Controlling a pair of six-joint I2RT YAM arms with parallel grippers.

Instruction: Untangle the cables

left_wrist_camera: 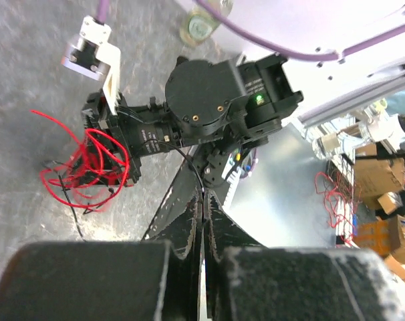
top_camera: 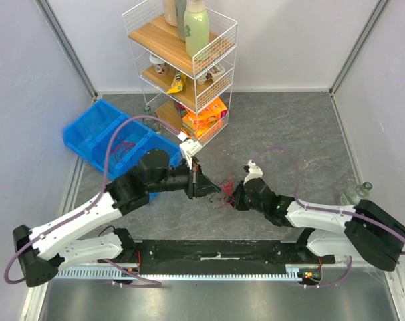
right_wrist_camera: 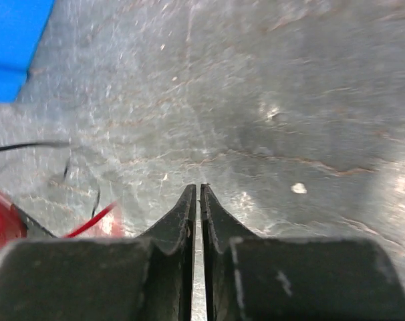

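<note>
The cables (left_wrist_camera: pixel 95 152) are light, limp and snag-prone; take one strand at the tangle's edge. The left gripper (left_wrist_camera: pixel 202 194) is closed and apparently pinches a black strand. The right gripper (right_wrist_camera: pixel 196 189), beside the tangle, is closed and apparently empty.

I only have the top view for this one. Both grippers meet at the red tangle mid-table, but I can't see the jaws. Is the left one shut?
Observer: Yes. The left wrist view shows the left gripper pressed shut. I cannot tell whether it pinches a wire.
Operator: And the right?
Observer: In its own wrist view the right gripper is closed to a thin slit, with nothing visible between the fingers.
Operator: So where are the cables?
Observer: In the right wrist view the cables lie to the left of its fingers, not between them.
</note>
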